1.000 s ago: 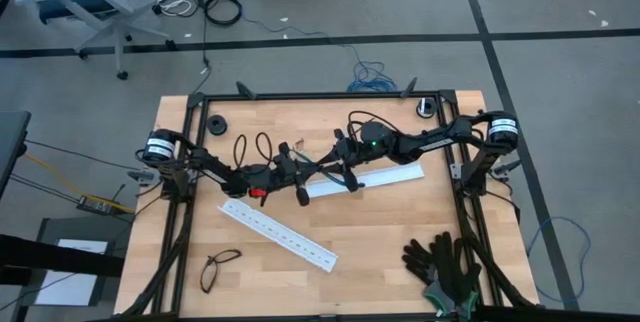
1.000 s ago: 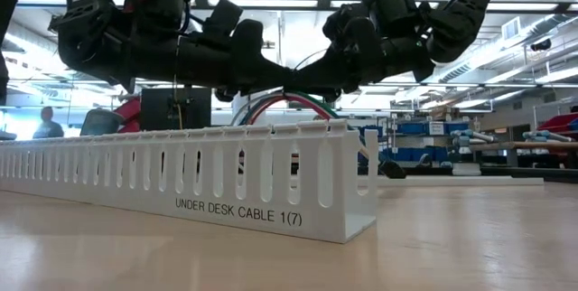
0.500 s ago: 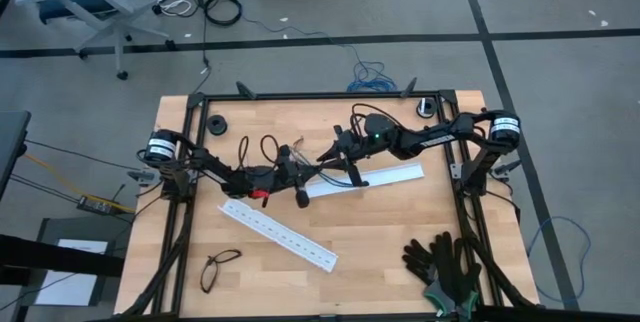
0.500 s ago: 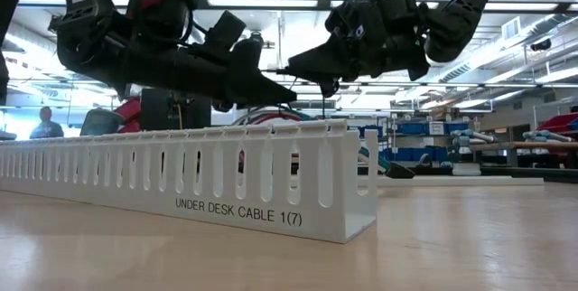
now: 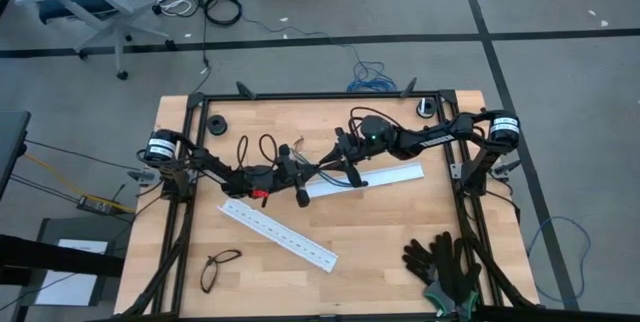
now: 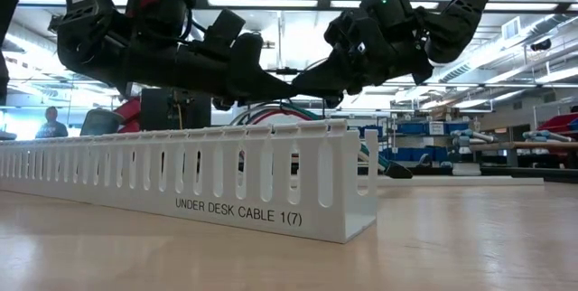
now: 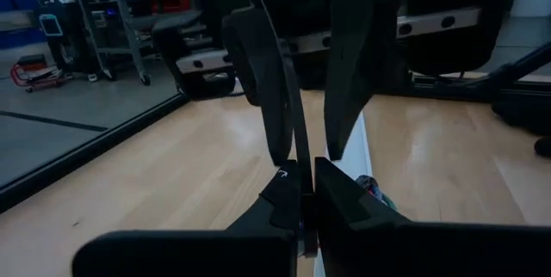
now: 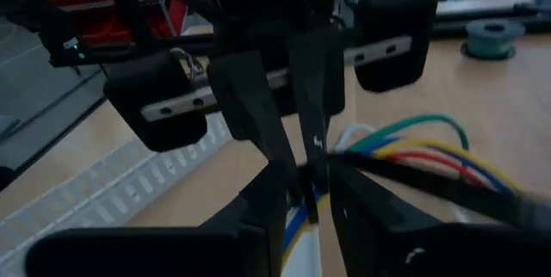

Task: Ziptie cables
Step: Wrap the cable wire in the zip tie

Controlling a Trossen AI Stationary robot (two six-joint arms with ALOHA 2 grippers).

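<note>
The cables [image 8: 413, 144], thin green, yellow, red and blue wires, lie over a white rail [image 5: 375, 178] under both grippers; red and green loops [image 6: 280, 110] show behind the near rail [image 6: 181, 178]. At mid-table my left gripper [image 7: 307, 182] is shut on a thin black zip tie strap [image 7: 293, 113]. My right gripper [image 8: 307, 187] faces it tip to tip [image 5: 330, 162], its fingers [image 7: 258, 79] a little apart on either side of that strap. In the high view the arms hide most of the cables. My left gripper pinches the strap's lower part [image 7: 303, 169] between its two shut fingers, coming level from the table's left. The strap stands up past the fingertips, clear of the table. My right gripper has the strap [image 8: 308, 193] in its narrow gap; whether its fingers touch it I cannot tell.
A second white rail [image 5: 278, 234] lies slantwise near the front. Black gloves [image 5: 440, 262] sit at the front right, glasses [image 5: 220, 267] at the front left. A black roll [image 5: 217, 125] lies at the far left, a teal spool [image 8: 491, 36] at the far right.
Half a second ago my right gripper rose and drew a little away from my left gripper's tips. It has come back down, so both tips meet again over the rail. My left gripper has kept its hold on the strap.
</note>
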